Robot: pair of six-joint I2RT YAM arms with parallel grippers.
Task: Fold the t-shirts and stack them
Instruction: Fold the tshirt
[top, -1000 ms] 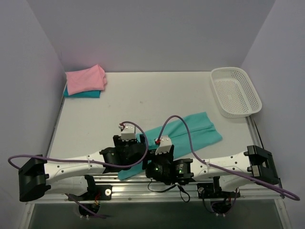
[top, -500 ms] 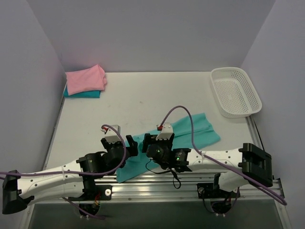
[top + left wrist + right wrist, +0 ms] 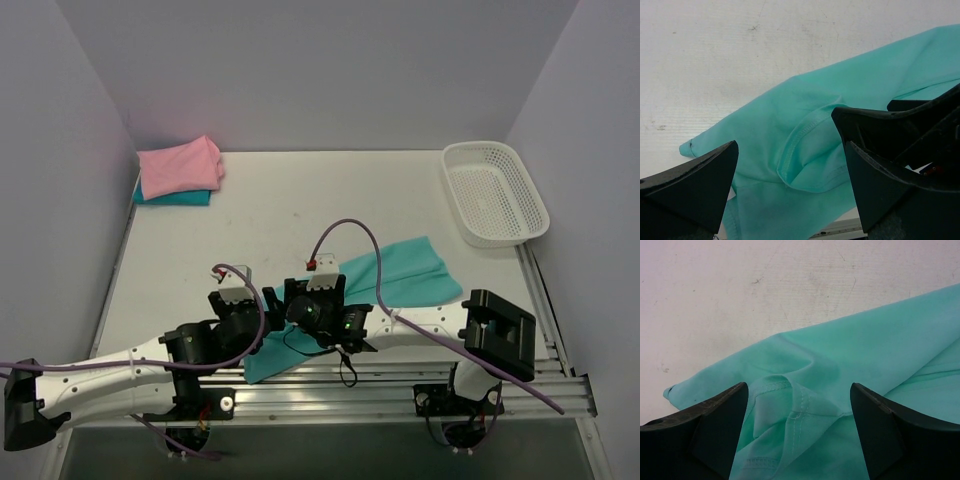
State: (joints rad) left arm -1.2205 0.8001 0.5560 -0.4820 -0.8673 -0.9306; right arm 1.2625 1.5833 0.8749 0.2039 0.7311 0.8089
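While scanning outward from the near edge, found the left gripper (image 3: 786, 131) spread very wide, fingers (image 3: 695, 185) poised over cloth and clasping nothing. Found the right gripper (image 3: 798, 387) just beside it, also parted widely and likewise empty above the same cloth. Noted beneath both the teal-green t-shirt (image 3: 405, 270), lying left of and nearer than the white mesh basket (image 3: 495, 190), stretched slantwise from near the basket's closest corner toward the arms' bases. Saw it as smooth, matte mint knit, flat with long creases at the end closest to the basket, rumpled at the end furthest from it. Made out a stitched hem curling into a loose loop between the fingers, with a double row of stitching and a shallow pucker beside it. Spotted, well apart from the basket at the far left of the table (image 3: 300, 200), the pink t-shirt (image 3: 178, 165), folded and sitting on top of the darker teal-blue t-shirt (image 3: 178, 197), itself showing only a strip.
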